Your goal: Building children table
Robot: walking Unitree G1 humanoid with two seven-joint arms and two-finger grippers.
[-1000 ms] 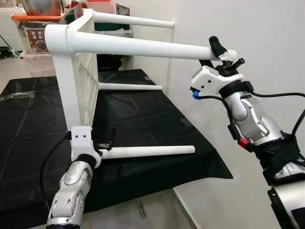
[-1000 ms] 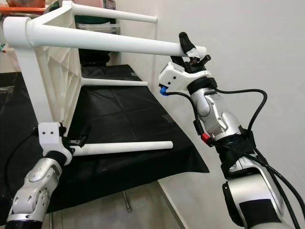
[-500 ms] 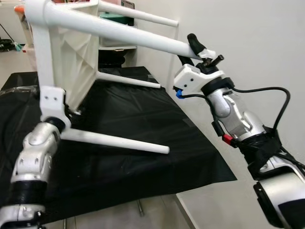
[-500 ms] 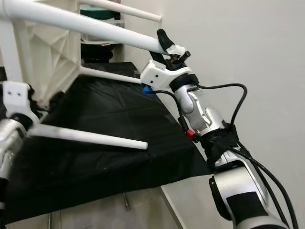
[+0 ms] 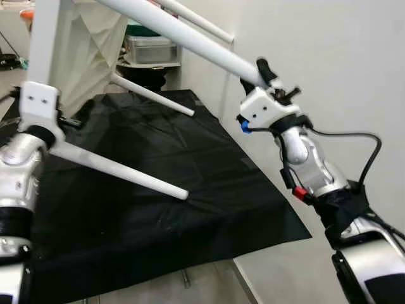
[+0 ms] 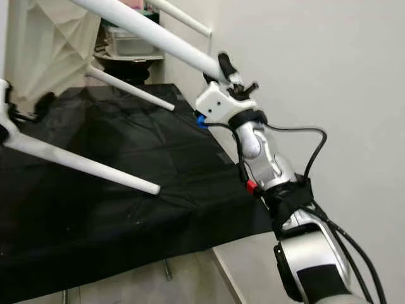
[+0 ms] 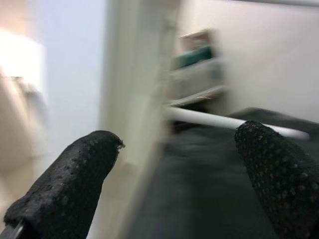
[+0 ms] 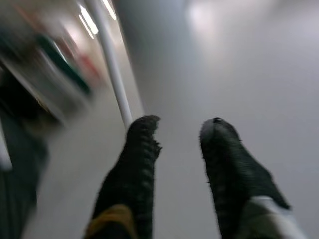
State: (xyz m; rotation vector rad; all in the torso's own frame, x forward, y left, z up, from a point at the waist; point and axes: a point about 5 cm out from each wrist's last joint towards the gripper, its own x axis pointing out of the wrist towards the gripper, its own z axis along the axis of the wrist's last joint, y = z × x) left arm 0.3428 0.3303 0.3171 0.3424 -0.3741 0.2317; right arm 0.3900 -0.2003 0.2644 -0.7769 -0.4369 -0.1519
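Your two head views are bright and evenly lit, and mostly sharp. The black cloth (image 5: pixel 158 183) over the tabletop shows soft grey sheen along its creases, and the white wall (image 5: pixel 329 57) is plain, without glare. Both wrist views are heavily smeared by motion blur. A washed-out bright patch (image 7: pixel 20 55) sits beside the left hand's fingers (image 7: pixel 65 184).

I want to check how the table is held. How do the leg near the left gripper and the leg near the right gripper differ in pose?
The lower leg, at the left gripper, slopes down over the black cloth, its tip free. The upper leg, at the right gripper, runs high beside the wall, with the gripper near its tip. Both are white, round and tapered.
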